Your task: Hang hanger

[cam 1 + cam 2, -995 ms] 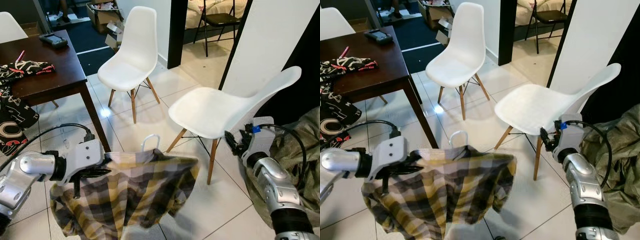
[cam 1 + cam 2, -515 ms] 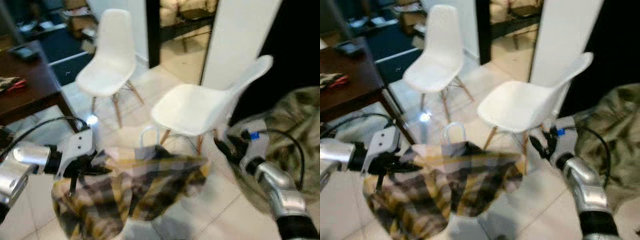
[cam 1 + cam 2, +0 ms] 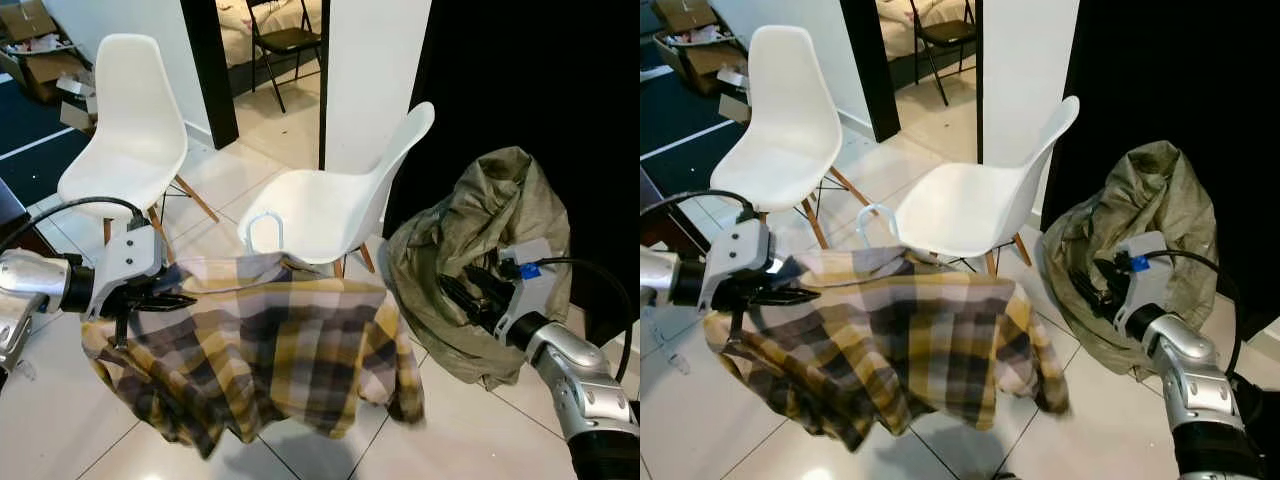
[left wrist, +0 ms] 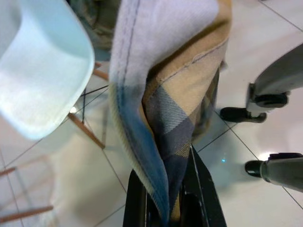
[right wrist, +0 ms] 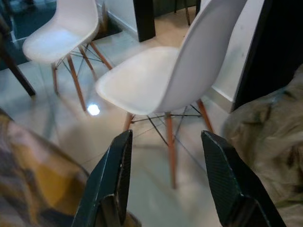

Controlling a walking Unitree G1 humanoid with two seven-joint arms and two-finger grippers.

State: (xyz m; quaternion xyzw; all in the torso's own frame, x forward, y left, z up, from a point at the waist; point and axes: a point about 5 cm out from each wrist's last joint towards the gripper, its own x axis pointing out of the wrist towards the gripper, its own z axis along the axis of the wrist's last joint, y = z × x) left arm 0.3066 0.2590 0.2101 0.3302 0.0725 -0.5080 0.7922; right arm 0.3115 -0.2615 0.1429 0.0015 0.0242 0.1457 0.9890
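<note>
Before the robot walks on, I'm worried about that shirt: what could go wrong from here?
The left gripper pinches only one edge of the yellow-and-grey plaid shirt on its light blue plastic hanger, so it might slip off. The shirt's low hem could catch the nearer white moulded chair. The right gripper, open, supports nothing.
</note>
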